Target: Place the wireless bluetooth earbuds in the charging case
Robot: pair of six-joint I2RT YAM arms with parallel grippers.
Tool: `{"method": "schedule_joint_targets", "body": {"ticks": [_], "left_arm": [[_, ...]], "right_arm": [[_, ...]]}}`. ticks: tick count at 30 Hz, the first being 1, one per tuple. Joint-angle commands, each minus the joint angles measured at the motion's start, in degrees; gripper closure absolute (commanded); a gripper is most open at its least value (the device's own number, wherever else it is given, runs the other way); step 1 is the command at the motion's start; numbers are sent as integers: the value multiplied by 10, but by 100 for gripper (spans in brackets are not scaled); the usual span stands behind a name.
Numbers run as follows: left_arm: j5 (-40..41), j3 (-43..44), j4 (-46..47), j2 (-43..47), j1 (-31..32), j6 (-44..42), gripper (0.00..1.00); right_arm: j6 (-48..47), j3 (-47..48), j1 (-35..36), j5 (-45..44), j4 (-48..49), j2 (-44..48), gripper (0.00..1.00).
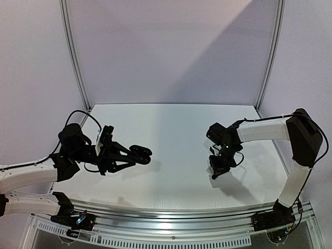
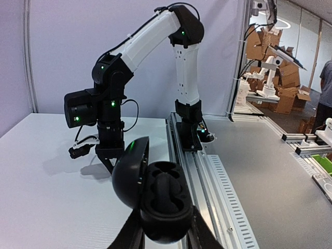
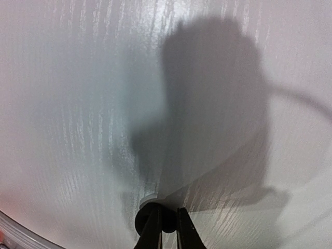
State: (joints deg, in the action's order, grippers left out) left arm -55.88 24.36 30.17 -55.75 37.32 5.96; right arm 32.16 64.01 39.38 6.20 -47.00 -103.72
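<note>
Left jaws clamp the open charging case (image 2: 163,199), right jaws pinch an earbud (image 3: 143,218): insertion looks next, needing it carried across and aligned over a well.

the top external view sits high behind both bases, looking down and forward toward 12 o'clock over the whole table (image 1: 171,124) from far off. the left wrist camera rides just behind the left gripper (image 2: 165,231), level, facing 3 o'clock. the charging case (image 2: 161,199) it holds looms close, the right arm (image 2: 155,36) farther off. both views share that arm and case. the right wrist camera faces straight down, very near the table, with the right gripper (image 3: 165,231) pinching an earbud (image 3: 142,220) at 6 o'clock of its frame.
</note>
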Motion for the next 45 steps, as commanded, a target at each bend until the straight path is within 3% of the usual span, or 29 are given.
{"method": "schedule_joint_targets", "body": {"ticks": [1, 25, 34, 45], "left_arm": [[7, 0, 4, 0, -8, -8, 100], [36, -9, 6, 2, -8, -17, 100], [231, -48, 66, -27, 5, 52, 100], [315, -67, 176, -87, 36, 49, 100]], "right_arm": [[25, -18, 10, -5, 36, 28, 98], [38, -28, 17, -33, 80, 69, 100], [55, 6, 62, -126, 147, 104, 100], [52, 89, 130, -228, 189, 143, 100]]}}
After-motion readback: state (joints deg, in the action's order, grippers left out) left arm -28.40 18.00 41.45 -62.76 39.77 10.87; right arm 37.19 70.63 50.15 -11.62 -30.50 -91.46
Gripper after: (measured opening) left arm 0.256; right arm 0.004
